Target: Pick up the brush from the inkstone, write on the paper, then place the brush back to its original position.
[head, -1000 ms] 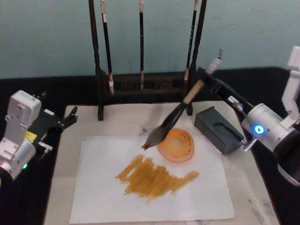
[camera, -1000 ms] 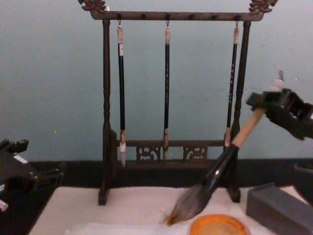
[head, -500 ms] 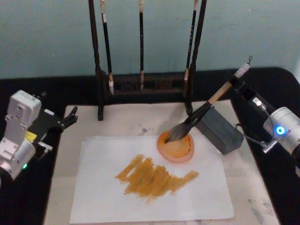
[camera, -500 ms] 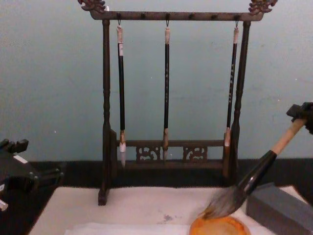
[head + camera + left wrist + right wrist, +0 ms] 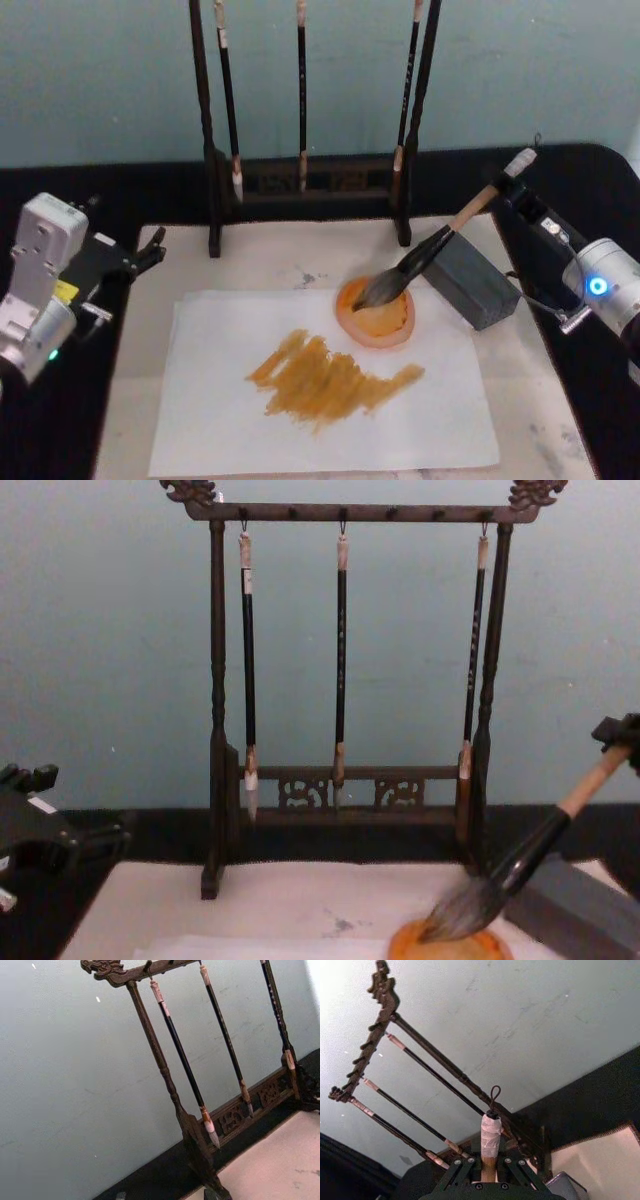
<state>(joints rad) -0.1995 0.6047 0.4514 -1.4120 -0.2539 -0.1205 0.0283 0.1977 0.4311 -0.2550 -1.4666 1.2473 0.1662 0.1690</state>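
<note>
tan-handled brush [image 5: 432,249], bushy tip seemingly on inkstone [image 5: 385,328]

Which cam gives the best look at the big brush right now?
Head view: the whole brush, from taped end to bristles at the orange dish. Chest view has most of it side-on; right wrist view, the taped handle end.

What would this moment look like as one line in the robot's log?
right gripper: holds brush | bristles: on orange dish | paper: orange strokes | left gripper: parked at left
</note>
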